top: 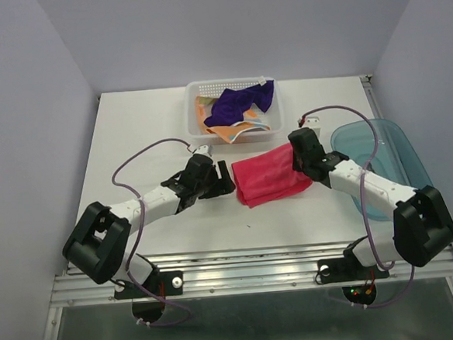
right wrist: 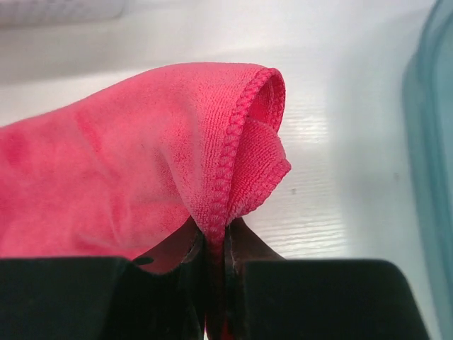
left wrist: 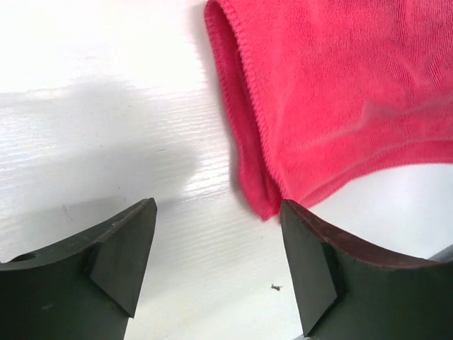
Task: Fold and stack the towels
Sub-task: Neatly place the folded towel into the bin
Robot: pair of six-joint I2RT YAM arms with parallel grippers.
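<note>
the right gripper (right wrist: 216,239) is clamped on the hemmed right corner of the pink towel (right wrist: 106,163), which lies half folded mid-desk (right wrist: 340,205). the left gripper (left wrist: 219,212) stands apart and empty, just beside the towel's left edge. for a neat fold, i'd carry the corner low and straight across, matching edges. the purple towel (top: 241,103) and dotted orange towel (top: 232,132) sit in the white basket (top: 193,110) at the far side, with a teal tray (top: 393,154) on the right. pale walls surround the white desk.
</note>
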